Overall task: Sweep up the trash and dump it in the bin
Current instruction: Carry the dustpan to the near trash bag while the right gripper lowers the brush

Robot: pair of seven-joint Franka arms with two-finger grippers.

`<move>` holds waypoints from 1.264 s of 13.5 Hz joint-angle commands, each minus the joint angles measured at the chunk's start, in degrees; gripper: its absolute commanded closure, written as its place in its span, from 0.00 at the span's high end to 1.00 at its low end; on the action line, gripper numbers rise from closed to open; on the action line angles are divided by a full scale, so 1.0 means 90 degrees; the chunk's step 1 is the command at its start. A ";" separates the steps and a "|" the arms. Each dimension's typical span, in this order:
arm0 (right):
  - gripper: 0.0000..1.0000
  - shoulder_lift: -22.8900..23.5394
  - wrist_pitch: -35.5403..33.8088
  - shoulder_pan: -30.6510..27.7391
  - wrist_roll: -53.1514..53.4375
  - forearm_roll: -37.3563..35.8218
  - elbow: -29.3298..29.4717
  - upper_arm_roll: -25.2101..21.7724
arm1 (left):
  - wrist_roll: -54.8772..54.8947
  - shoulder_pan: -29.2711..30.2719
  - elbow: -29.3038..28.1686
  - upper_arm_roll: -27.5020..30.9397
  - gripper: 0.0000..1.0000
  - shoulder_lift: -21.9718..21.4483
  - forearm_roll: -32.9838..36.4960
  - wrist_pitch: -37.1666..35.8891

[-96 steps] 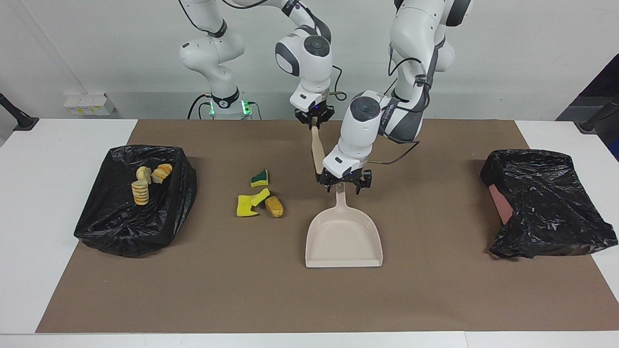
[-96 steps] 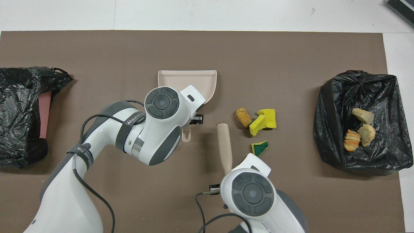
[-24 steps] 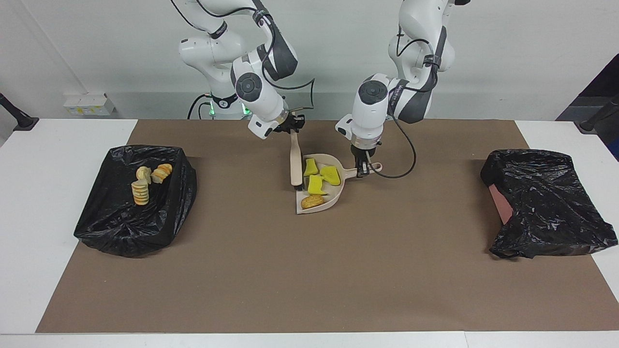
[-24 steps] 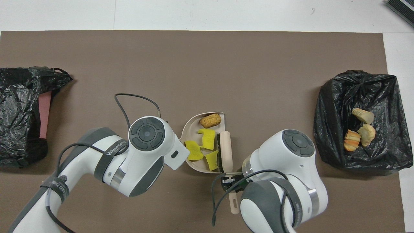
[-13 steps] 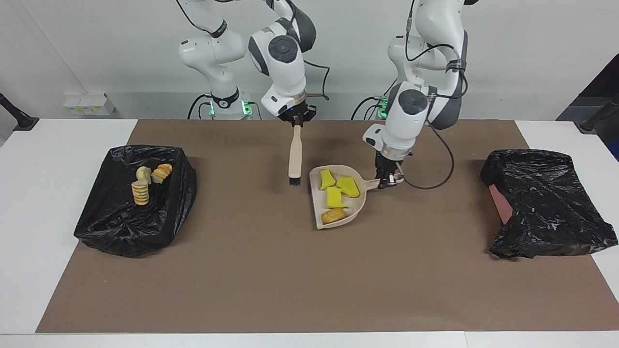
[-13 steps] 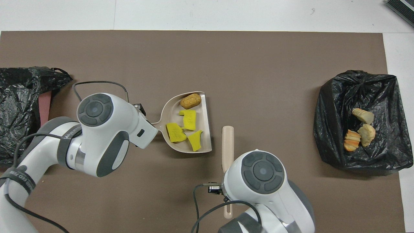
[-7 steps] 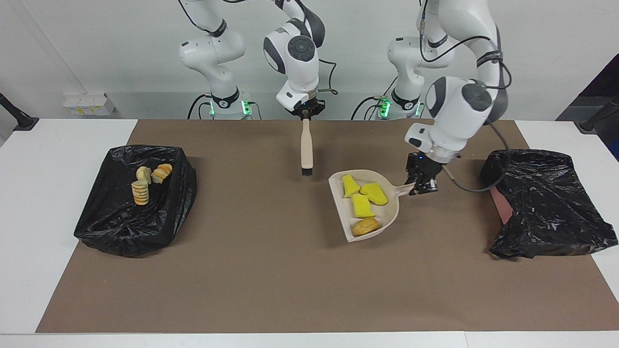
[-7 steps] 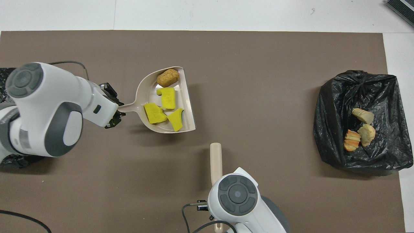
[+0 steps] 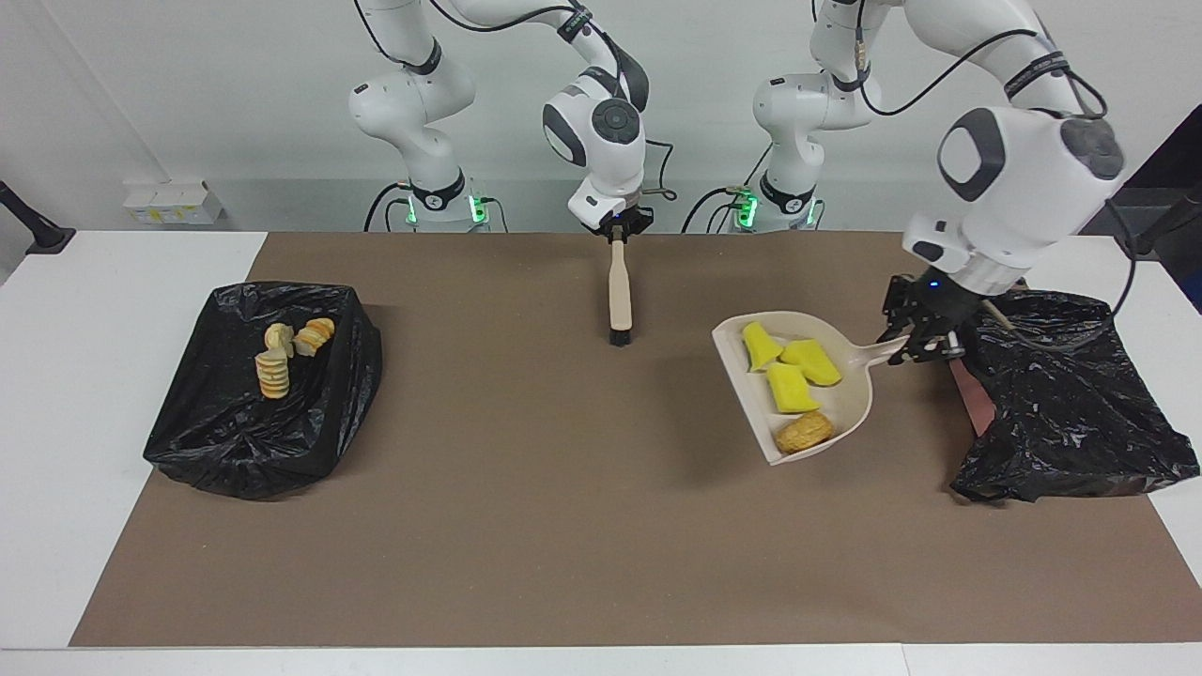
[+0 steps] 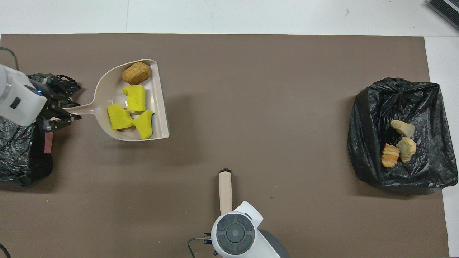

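My left gripper (image 9: pixel 916 352) is shut on the handle of the beige dustpan (image 9: pixel 751 394), which hangs level above the mat beside the black-bagged bin (image 9: pixel 1061 394) at the left arm's end. In the pan lie three bright yellow trash pieces (image 9: pixel 793 376) and an orange-brown lump (image 9: pixel 805 432). From overhead the dustpan (image 10: pixel 107 84), yellow pieces (image 10: pixel 135 97), lump (image 10: pixel 136 73) and left gripper (image 10: pixel 70 114) show next to that bin (image 10: pixel 21 154). My right gripper (image 9: pixel 617 235) is shut on the beige brush (image 9: pixel 620 291), bristles down, over the mat's edge nearest the robots.
A second black-bagged bin (image 9: pixel 263 385) sits at the right arm's end and holds three pale yellow chunks (image 9: pixel 282 352). Overhead, this bin (image 10: pixel 398 107) and its chunks (image 10: pixel 398 143) show too. The brush (image 10: pixel 225 190) pokes out from under the right wrist. A brown mat (image 9: pixel 526 526) covers the table.
The left arm has carried the loaded dustpan away from the brush to the bin at the left arm's end. The right gripper has drawn the brush back toward the robots.
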 commanded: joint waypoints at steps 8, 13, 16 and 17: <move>1.00 -0.0077 0.0505 -0.0026 0.0003 -0.0164 -0.0183 -0.0013 | 0.2365 0.2022 0.0241 0.0013 0.00 -0.0025 -0.0066 -0.0582; 1.00 -0.0096 0.0427 -0.0923 -0.0027 -0.0702 0.0608 -0.0062 | 0.2667 0.2823 0.1020 0.0062 0.00 0.0326 0.0957 -0.0660; 1.00 -0.0097 0.0125 -0.1568 -0.0095 -0.1431 0.1047 -0.0052 | 0.2775 0.3089 0.1686 0.0062 0.00 0.0659 0.1659 -0.0710; 1.00 -0.0077 0.0027 -0.1744 -0.0231 -0.1763 0.1184 -0.0052 | 0.2863 0.3069 0.1745 0.0062 0.00 0.0727 0.2039 -0.0584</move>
